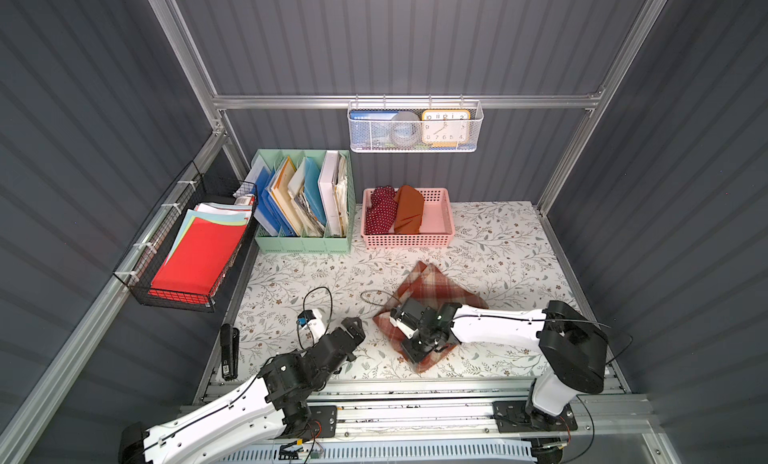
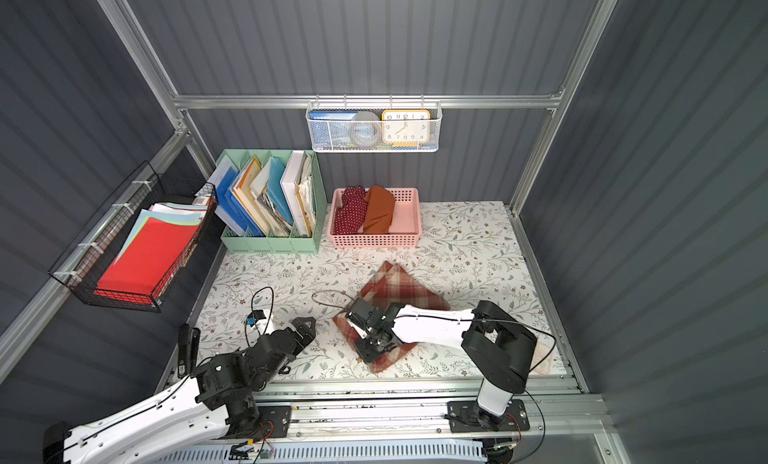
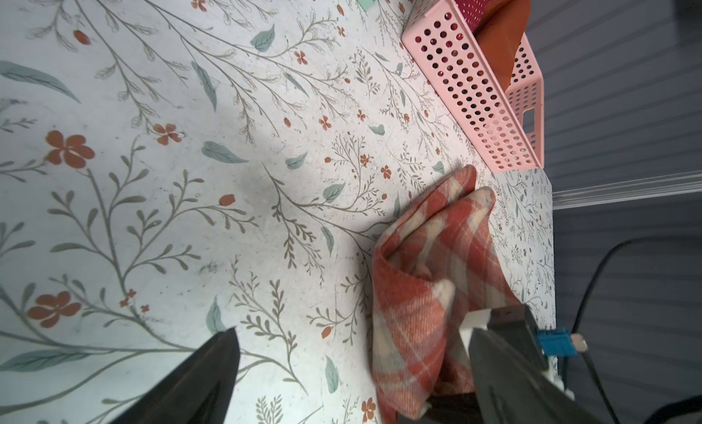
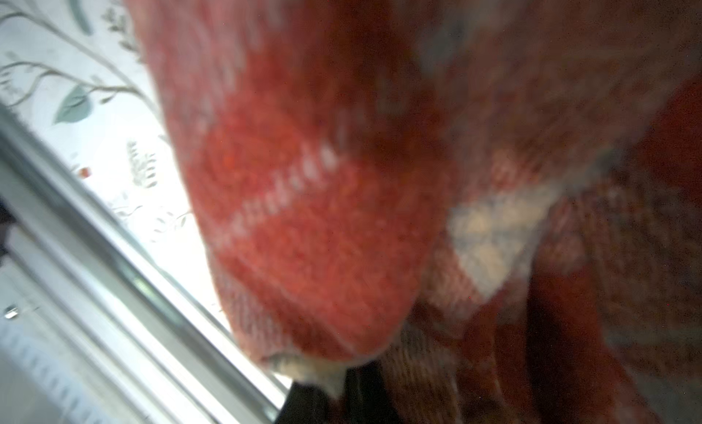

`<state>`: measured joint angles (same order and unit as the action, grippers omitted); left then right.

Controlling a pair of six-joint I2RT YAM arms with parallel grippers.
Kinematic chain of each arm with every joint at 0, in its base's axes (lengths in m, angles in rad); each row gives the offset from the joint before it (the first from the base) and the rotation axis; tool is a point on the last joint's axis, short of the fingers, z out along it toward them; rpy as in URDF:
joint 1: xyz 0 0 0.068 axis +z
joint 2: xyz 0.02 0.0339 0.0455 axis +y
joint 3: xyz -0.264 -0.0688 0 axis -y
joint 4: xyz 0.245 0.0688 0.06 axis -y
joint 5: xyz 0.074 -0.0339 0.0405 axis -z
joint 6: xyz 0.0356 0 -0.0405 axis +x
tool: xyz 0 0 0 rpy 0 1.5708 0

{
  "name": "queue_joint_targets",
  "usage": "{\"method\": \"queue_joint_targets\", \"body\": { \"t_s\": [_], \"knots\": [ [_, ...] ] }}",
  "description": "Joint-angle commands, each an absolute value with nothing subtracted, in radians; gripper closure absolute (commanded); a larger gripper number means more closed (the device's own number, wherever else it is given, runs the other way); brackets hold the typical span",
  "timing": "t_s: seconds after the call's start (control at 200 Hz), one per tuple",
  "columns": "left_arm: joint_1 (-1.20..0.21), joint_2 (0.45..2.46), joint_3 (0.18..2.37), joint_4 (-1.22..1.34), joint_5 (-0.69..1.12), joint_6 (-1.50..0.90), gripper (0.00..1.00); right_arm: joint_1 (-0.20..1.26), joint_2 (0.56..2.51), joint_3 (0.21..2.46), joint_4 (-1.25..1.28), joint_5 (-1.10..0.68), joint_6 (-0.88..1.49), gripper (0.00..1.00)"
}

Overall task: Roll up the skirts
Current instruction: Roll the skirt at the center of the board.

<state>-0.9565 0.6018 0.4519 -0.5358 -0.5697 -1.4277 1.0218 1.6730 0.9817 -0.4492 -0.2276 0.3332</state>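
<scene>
Right wrist view is filled with blurred red-and-cream weave. The right gripper (image 1: 423, 349) is closed, and the plaid skirt (image 1: 432, 285) bunches right against its dark finger, so I judge it pinched on a fold at the cloth's near edge. The left gripper (image 1: 353, 325) has its jaws wide apart and holds nothing. It sits well above the table (image 1: 498, 249) just beside the skirt's end, which in the left wrist view lies near one finger.

The plaid skirt lies slantwise on the near half of the table, partly folded over itself. The polka-dot skirt (image 1: 380, 210) and the rust-orange skirt (image 1: 409, 214) rest side by side in the pink basket (image 1: 446, 216) at the back.

Risks, as I judge them:
- The thick woolly cloth could spring open, since only one pincer holds it.
- A roll driven from one end could turn into a cone.
- The thin cable loop (image 1: 374, 294) beside the skirt could catch in the fold.
- The cloth sits near the front rail and could be dragged over it.

The tabletop is pale with a leaf-and-flower print and looks smooth, so the cloth may slide instead of turning. Dark grey ribbed walls and aluminium framing close the cell. A green file organiser (image 1: 303, 245), a black wire tray (image 1: 183, 301) of paper and a white mesh basket (image 1: 415, 148) with a clock (image 1: 445, 127) stand at the edges, well apart from the work
</scene>
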Motion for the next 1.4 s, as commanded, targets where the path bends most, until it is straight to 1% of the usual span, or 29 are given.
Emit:
{"method": "queue_joint_targets", "body": {
  "t_s": [0.0,0.085,0.185,0.245,0.31,0.4,0.55,0.645,0.67,0.79,0.835,1.001,1.076,1.171,1.271,1.291,1.391],
  "knots": [
    [-0.959,0.581,0.446,-0.559,-0.621,-1.424,0.0,1.009,1.627,0.933,-0.37,-0.491,0.361,1.0],
    [-0.958,0.593,0.423,-0.521,-0.604,-1.423,0.0,0.968,1.57,0.872,-0.268,-0.609,0.418,1.0],
    [-0.958,0.634,0.411,-0.474,-0.582,-1.416,0.0,0.919,1.509,0.77,-0.06,-0.774,0.525,1.0],
    [-0.959,0.667,0.414,-0.453,-0.576,-1.407,0.0,0.885,1.472,0.707,0.046,-0.813,0.591,1.0],
    [-0.958,0.698,0.418,-0.426,-0.567,-1.395,0.0,0.829,1.458,0.624,0.199,-0.893,0.679,1.0],
    [-0.957,0.737,0.412,-0.376,-0.548,-1.382,0.0,0.75,1.463,0.526,0.332,-0.94,0.783,1.0],
    [-0.958,0.799,0.399,-0.282,-0.509,-1.367,0.0,0.661,1.446,0.413,0.371,-0.946,0.805,1.0],
    [-0.958,0.852,0.407,-0.233,-0.488,-1.348,0.0,0.618,1.429,0.417,0.249,-0.904,0.734,1.0],
    [-0.957,0.868,0.411,-0.218,-0.48,-1.339,0.0,0.614,1.427,0.428,0.193,-0.876,0.707,0.95],
    [-0.957,0.955,0.432,-0.152,-0.441,-1.324,0.0,0.609,1.424,0.493,-0.019,-0.745,0.607,0.81],
    [-0.958,0.987,0.44,-0.135,-0.426,-1.322,0.0,0.61,1.415,0.522,-0.107,-0.679,0.563,0.77],
    [-0.959,1.074,0.426,-0.007,-0.371,-1.319,0.0,0.626,1.342,0.592,-0.293,-0.45,0.491,0.73],
    [-0.958,1.109,0.427,0.051,-0.36,-1.312,0.0,0.644,1.358,0.621,-0.323,-0.403,0.468,0.72],
    [-0.958,1.155,0.448,0.095,-0.354,-1.29,0.0,0.705,1.394,0.67,-0.384,-0.303,0.437,0.72],
    [-0.958,1.2,0.47,0.131,-0.36,-1.27,0.0,0.749,1.416,0.689,-0.405,-0.259,0.429,0.72],
    [-0.957,1.209,0.472,0.14,-0.36,-1.268,0.0,0.756,1.422,0.696,-0.421,-0.21,0.429,0.72],
    [-0.957,1.257,0.462,0.204,-0.363,-1.259,0.0,0.796,1.429,0.718,-0.509,-0.098,0.433,0.72]
  ]
}}
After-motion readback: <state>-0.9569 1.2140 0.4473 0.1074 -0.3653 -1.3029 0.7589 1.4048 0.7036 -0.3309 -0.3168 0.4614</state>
